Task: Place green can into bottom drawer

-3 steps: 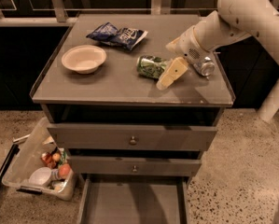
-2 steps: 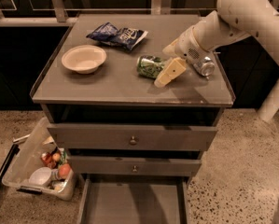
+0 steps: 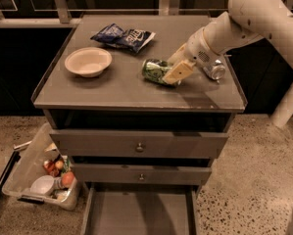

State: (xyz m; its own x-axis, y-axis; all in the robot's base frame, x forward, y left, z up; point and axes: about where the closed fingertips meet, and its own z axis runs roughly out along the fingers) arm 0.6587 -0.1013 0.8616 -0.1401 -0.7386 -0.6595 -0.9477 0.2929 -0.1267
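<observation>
The green can (image 3: 155, 70) lies on its side on the cabinet top (image 3: 111, 89), right of the middle. My gripper (image 3: 172, 70) reaches in from the right and sits at the can's right end, low over the top. The bottom drawer (image 3: 138, 212) is pulled out at the foot of the cabinet, and its grey floor shows nothing in it.
A silver-grey can (image 3: 215, 71) lies just right of my gripper, partly behind the arm. A beige bowl (image 3: 88, 61) and a blue chip bag (image 3: 124, 37) sit on the top's left and back. A plastic bin (image 3: 43, 175) of items stands on the floor at left. The two upper drawers are shut.
My gripper has edged slightly left and down toward the green can. The can has not moved.
</observation>
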